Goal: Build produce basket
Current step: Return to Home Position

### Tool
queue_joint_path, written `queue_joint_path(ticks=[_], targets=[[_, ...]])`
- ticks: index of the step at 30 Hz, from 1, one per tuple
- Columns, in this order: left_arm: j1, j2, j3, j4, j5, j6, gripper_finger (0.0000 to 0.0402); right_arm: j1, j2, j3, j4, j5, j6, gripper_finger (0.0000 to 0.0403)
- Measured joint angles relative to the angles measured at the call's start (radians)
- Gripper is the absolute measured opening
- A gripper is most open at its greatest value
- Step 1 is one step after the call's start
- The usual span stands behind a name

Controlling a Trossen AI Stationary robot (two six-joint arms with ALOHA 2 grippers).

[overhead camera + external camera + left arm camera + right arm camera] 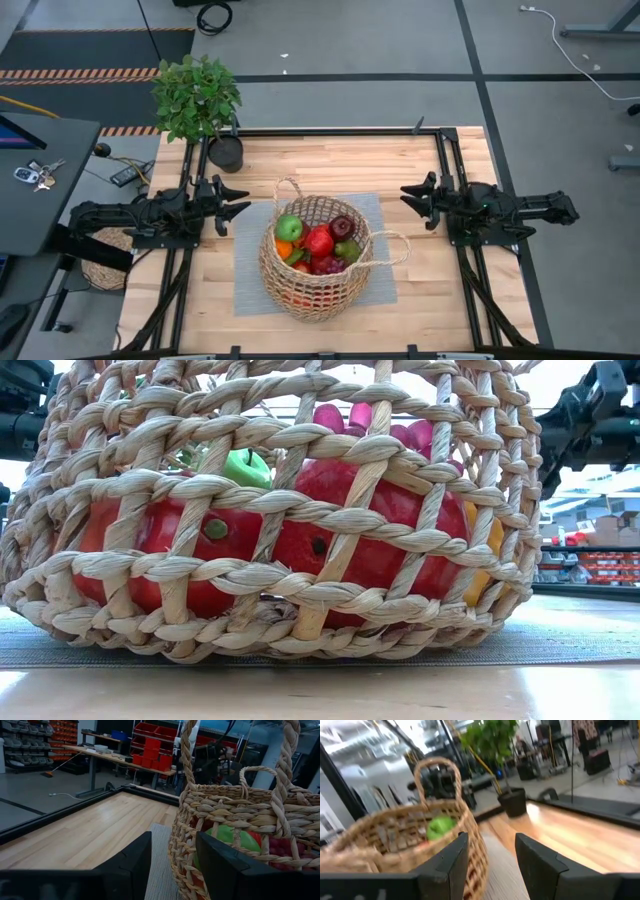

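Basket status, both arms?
Left gripper open, empty, beside basket; right gripper same, opposite side. Basket upright on grey mat, full of produce. Nothing blocking.

The surface (425, 310) carries one basket (300, 295) with two loop handles. The produce that can be seen on top of its load from above includes one green apple (289, 227), one orange (284, 249), one bright red fruit (320, 240), one dark red apple (342, 226), one olive-green fruit (347, 250) and one bunch of purple grapes (328, 265). More pieces lie underneath, too hidden to count. There is one grey mat (248, 290) and one potted plant (197, 95). Two arms are present, making one left end effector (235, 203) and one right end effector (415, 200), with two fingers each.
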Motion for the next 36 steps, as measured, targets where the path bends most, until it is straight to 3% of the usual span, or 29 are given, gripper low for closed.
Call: queue_joint_path(ticks=[36], targets=[[0.0,0.0,0.0,0.0,0.0,0.0,0.016,0.0,0.021,0.0,-0.022,0.001,0.0,0.0168]])
